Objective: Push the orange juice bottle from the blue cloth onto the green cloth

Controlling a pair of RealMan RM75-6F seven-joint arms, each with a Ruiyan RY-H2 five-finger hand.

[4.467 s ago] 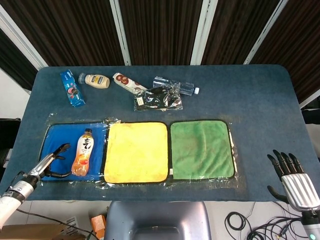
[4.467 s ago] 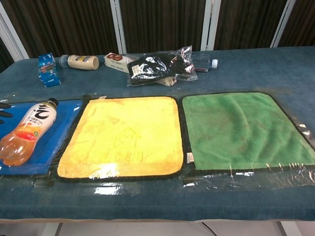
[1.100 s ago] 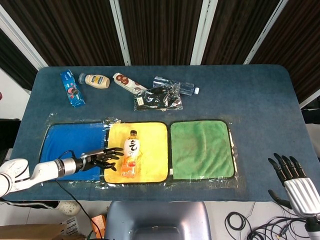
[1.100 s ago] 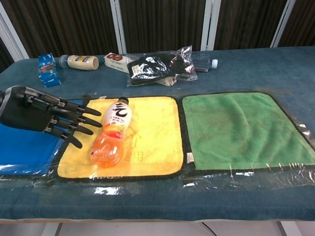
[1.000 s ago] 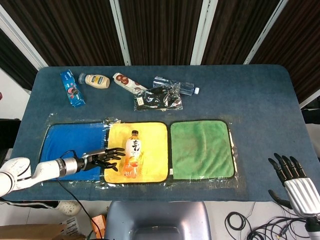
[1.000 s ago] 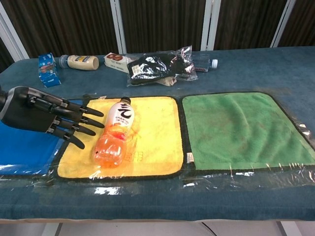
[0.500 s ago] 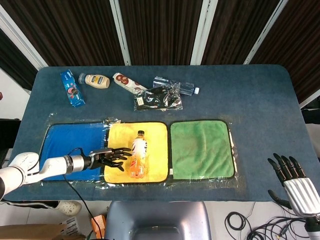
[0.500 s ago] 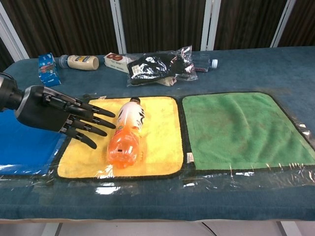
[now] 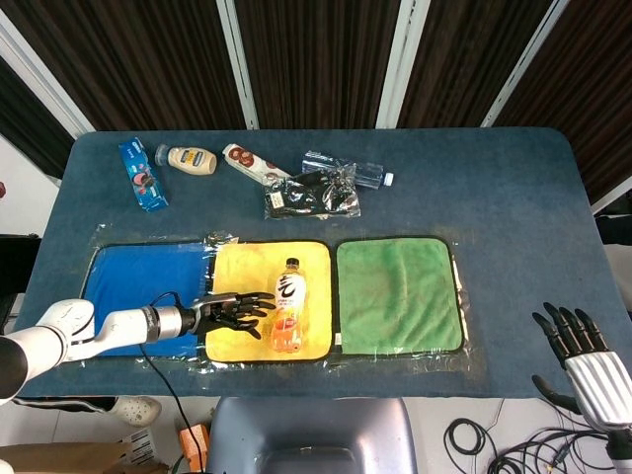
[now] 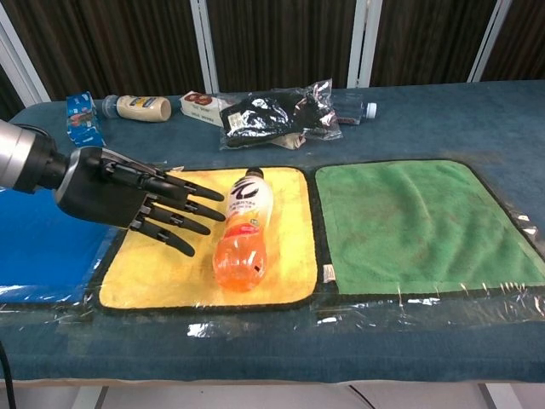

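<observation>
Orange juice bottle (image 10: 242,228) lies on yellow cloth (image 10: 162,273) near green cloth (image 10: 417,226); spread left hand (image 10: 128,204) beside it

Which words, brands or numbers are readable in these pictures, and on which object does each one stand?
orange juice bottle: a large black mark on the white label, not readable as a word.
blue carton: print too small to read.
cream bottle: label blurred.
red and white packet: print blurred.
Nothing can be quoted.
</observation>
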